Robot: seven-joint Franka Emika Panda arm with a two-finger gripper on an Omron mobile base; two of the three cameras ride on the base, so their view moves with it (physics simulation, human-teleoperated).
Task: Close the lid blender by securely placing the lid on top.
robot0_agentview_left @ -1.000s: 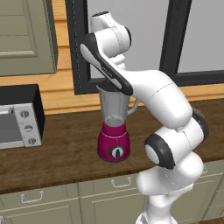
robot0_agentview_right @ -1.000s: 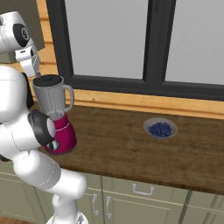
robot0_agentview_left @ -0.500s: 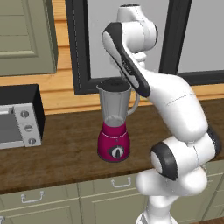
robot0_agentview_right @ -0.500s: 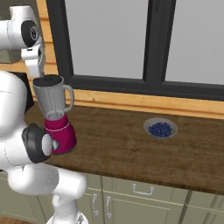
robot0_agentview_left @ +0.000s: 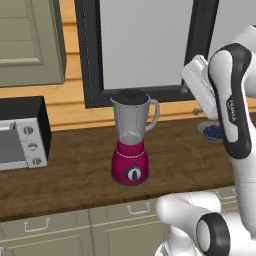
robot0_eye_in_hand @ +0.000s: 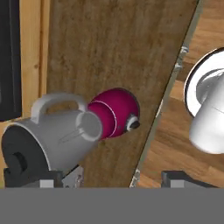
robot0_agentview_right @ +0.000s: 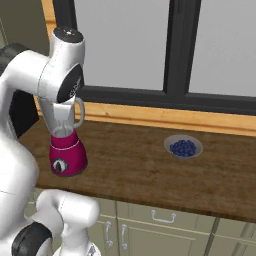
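Observation:
The blender (robot0_agentview_left: pixel 131 145) stands on the wooden counter (robot0_agentview_left: pixel 75 175), a magenta base under a clear grey jar with a side handle. The dark round lid (robot0_agentview_left: pixel 131 96) sits on the jar's rim. In the hand view I look down on the blender (robot0_eye_in_hand: pixel 87 127) from above, with the lid (robot0_eye_in_hand: pixel 19 155) at the lower left on the jar's mouth. My gripper (robot0_eye_in_hand: pixel 118 178) is open, its fingertips (robot0_eye_in_hand: pixel 54 180) wide apart with nothing between them, clear of the lid. In the right base view my arm covers the upper part of the jar of the blender (robot0_agentview_right: pixel 67 152).
A silver-fronted black toaster oven (robot0_agentview_left: pixel 20 132) stands at the counter's left end. A small bowl of blueberries (robot0_agentview_right: pixel 183 147) sits to the right of the blender. A dark-framed window (robot0_agentview_left: pixel 140 45) runs behind the counter, cabinet drawers (robot0_agentview_left: pixel 135 212) below.
The arm has lifted off the blender's top and swung away to the right. The gripper went from shut to open, and the lid stays on the jar.

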